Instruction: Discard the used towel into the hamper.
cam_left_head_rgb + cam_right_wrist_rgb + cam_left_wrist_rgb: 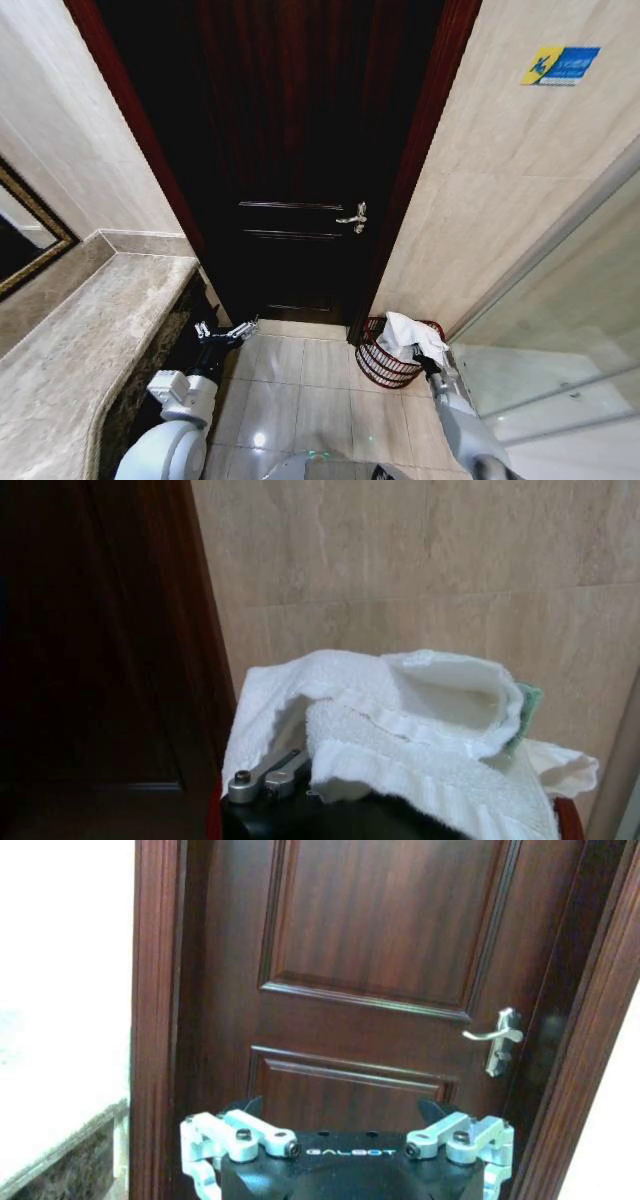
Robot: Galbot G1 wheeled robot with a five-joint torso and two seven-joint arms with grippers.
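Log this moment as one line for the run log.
right gripper: at hamper rim, under white towel | towel: heaped on hamper | left gripper: open, idle beside counter

Tiled floor [300, 390]: pale glossy tiles, running up to the dark door. One basket [385, 362] stands on it in the corner by the door frame and wall, just beyond the right jaws, well to the side of the left jaws. White towel [412, 335] heaped over its rim.

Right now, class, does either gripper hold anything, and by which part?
The left gripper is open and empty. The right gripper is at the white towel over the hamper; its fingers most likely pinch it.
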